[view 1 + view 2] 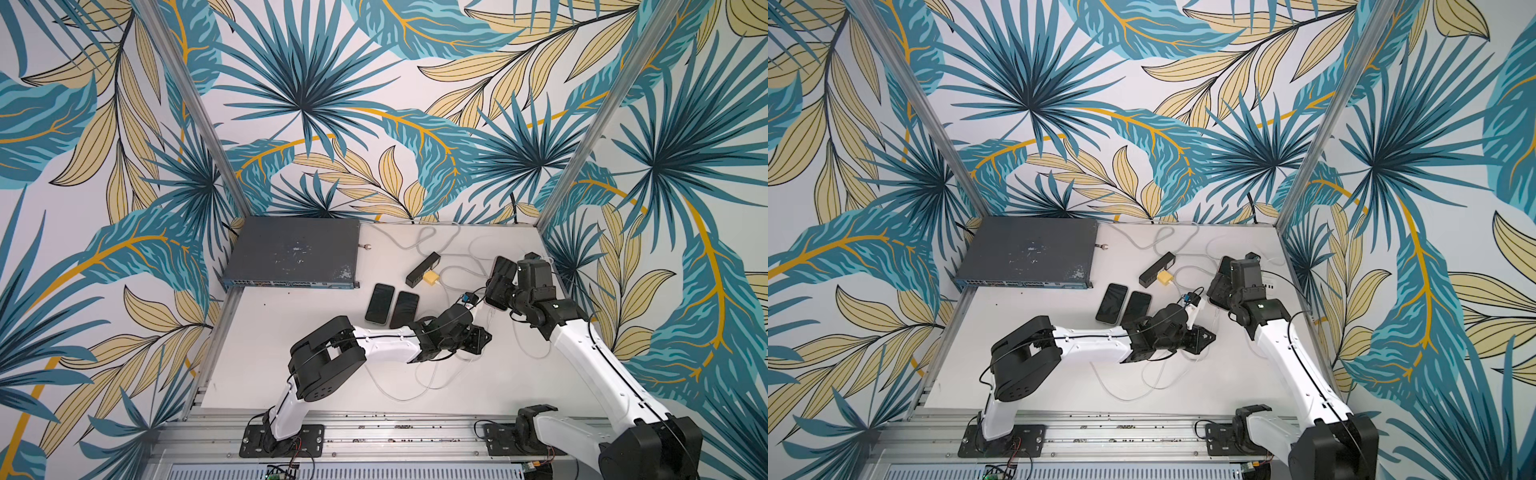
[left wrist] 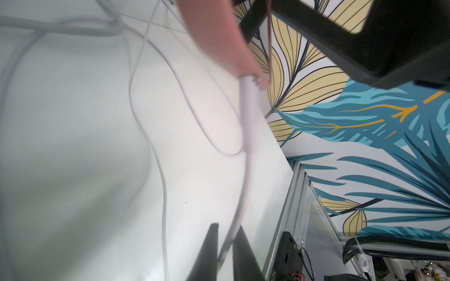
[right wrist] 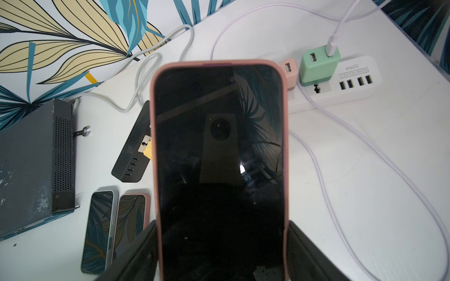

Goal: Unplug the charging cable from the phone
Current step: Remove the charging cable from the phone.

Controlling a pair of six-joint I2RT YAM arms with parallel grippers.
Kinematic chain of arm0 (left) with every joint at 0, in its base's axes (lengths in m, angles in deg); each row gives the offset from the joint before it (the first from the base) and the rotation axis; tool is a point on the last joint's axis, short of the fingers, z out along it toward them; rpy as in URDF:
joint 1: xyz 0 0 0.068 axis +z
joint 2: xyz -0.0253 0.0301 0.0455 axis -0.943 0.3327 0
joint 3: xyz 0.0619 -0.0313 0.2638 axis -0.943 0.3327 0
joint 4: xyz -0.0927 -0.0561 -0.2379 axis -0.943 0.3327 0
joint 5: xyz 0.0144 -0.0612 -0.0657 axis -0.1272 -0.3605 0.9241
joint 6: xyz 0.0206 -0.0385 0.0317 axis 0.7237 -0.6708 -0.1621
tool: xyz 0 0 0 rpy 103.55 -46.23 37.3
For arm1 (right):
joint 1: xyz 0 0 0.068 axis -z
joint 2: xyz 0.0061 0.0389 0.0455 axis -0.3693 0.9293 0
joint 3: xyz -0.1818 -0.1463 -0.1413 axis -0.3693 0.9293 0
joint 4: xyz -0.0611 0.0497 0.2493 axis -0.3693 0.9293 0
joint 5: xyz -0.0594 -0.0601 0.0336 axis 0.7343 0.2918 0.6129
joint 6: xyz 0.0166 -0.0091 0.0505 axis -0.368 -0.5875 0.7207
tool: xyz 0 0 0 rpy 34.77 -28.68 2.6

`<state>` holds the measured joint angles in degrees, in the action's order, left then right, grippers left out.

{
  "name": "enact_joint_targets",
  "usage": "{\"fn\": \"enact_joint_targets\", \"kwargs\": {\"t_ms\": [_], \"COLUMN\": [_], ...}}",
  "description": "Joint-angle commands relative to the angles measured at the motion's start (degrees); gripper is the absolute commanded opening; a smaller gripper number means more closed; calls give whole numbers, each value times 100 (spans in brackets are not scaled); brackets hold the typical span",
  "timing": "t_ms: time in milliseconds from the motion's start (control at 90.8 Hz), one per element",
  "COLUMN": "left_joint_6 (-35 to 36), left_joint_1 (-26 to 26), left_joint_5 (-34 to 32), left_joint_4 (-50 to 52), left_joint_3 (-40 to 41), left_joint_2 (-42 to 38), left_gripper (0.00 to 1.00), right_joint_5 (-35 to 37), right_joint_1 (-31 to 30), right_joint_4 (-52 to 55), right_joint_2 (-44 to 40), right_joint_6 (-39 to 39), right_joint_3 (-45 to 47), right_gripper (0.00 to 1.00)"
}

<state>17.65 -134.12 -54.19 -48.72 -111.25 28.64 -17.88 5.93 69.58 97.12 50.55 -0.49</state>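
Left wrist view: we have left gripper (image 2: 227,239) pinched shut on charging cable (image 2: 247,136), short of the plug (image 2: 246,85). Phone (image 3: 219,158), plug seated, is held off the table by right gripper (image 3: 220,253), jaws wide around it. Next we need a straight pull along the plug.

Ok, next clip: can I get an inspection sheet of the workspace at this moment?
Surface: white table, a few small dark specks.
Job's things: phone in a pink case, raised off the table, screen dark; charging cable plugged into its bottom end.
Clutter: two phones lying side by side, black USB hub, grey network switch, white power strip with green charger.
Grippers: right gripper clamps the phone's sides; left gripper shut on the charging cable, a little way from the plug.
Cables: loose cables looping across the table.
Surroundings: leaf-print walls, aluminium frame.
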Motion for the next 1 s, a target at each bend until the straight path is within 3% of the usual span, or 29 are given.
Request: {"fn": "enact_joint_targets", "kwargs": {"t_ms": [0, 364, 683, 848, 936, 991], "left_joint_6": [58, -100, 3, 30, 82, 178], "left_joint_1": [-9, -107, -290, -290, -275, -253], "left_joint_5": [70, 238, 276, 375, 388, 446], "left_joint_4": [-35, -43, 120, 346, 393, 444], "left_joint_3": [-143, 313, 239, 22, 80, 125], "left_joint_2": [16, -156, -108, 15, -67, -146], "left_gripper": [0, 0, 0, 47, 60, 63], "right_joint_5": [51, 402, 481, 382, 316, 273], "right_joint_1": [-7, 42, 169, 169, 169, 170], "right_joint_4": [-333, -428, -407, -379, -367, -346], "right_joint_2": [-124, 54, 211, 106, 4, -46], "right_joint_6": [65, 69, -45, -71, -119, -152], "right_joint_3": [-135, -241, -508, -458, -379, -335], "right_gripper": [52, 49, 49, 49, 49, 49]}}
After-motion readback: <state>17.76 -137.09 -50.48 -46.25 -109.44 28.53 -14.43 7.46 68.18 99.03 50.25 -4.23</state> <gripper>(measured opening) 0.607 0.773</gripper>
